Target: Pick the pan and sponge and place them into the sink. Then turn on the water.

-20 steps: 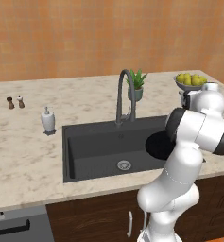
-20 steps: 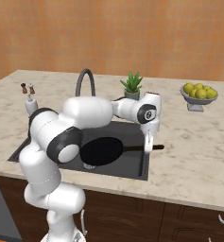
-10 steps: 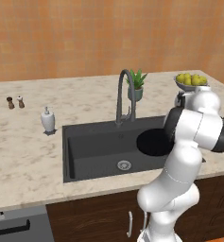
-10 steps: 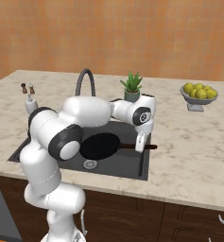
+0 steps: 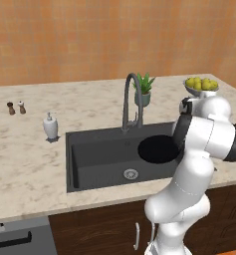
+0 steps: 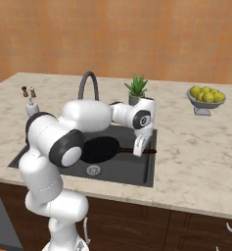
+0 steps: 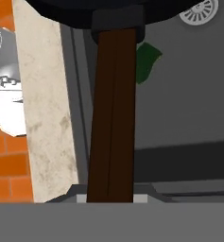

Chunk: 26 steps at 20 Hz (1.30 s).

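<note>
The black pan (image 5: 158,148) hangs level over the right half of the dark sink (image 5: 92,152), clear of its floor. My gripper (image 6: 138,147) is shut on the pan's brown handle (image 6: 148,151) at the basin's right rim. In the hand view the handle (image 7: 112,118) runs from between my fingers up to the pan (image 7: 85,12). Beside it, a small green piece (image 7: 146,59) that looks like the sponge lies on the sink floor (image 7: 189,94) near the silver drain (image 7: 198,12). The gooseneck faucet (image 5: 129,99) stands behind the basin, and no water runs from it.
A white soap dispenser (image 5: 50,126) stands left of the sink, with two small shakers (image 5: 16,107) further left. A potted plant (image 5: 144,89) sits behind the faucet. A bowl of yellow fruit (image 5: 201,85) is at the counter's far right.
My gripper has carried the pan leftward, from the sink's right edge further over the basin. The pan has stayed level in my hold.
</note>
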Available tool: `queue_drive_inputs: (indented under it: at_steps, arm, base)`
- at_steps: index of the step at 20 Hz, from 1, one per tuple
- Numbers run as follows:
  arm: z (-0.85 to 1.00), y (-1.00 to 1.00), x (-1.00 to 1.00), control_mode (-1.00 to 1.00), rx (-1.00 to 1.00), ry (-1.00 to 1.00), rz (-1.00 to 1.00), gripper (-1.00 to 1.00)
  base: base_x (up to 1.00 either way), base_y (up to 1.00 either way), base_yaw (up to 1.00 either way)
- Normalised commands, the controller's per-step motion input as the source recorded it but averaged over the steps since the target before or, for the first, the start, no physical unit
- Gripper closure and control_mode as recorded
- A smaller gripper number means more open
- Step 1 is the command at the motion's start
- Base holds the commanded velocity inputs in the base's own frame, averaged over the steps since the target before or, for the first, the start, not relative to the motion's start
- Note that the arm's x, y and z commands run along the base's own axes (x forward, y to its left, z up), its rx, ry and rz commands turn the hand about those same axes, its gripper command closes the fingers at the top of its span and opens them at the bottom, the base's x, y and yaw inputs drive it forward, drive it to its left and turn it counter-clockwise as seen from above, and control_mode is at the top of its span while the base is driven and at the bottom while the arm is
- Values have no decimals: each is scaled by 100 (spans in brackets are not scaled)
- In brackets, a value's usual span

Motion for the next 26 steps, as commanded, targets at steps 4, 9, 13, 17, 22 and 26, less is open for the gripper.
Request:
queue_drive_inputs:
  at_steps: [4, 9, 13, 17, 22, 26]
  arm:
    - [-7, 18, -8, -100, 0, -5, 0, 100]
    - [-14, 13, -3, -100, 0, -2, 0, 100]
    - [-13, 15, -1, -100, 0, -2, 0, 100]
    - [-4, 35, 0, -100, 0, -3, 0, 100]
    - [-17, 33, 0, -100, 0, -1, 0, 100]
    - [-32, 16, 0, -100, 0, -2, 0, 100]
  base:
    - [0, 0, 0]
    - [0, 0, 0]
    - [0, 0, 0]
    - [0, 0, 0]
    - [0, 0, 0]
    - [0, 0, 0]
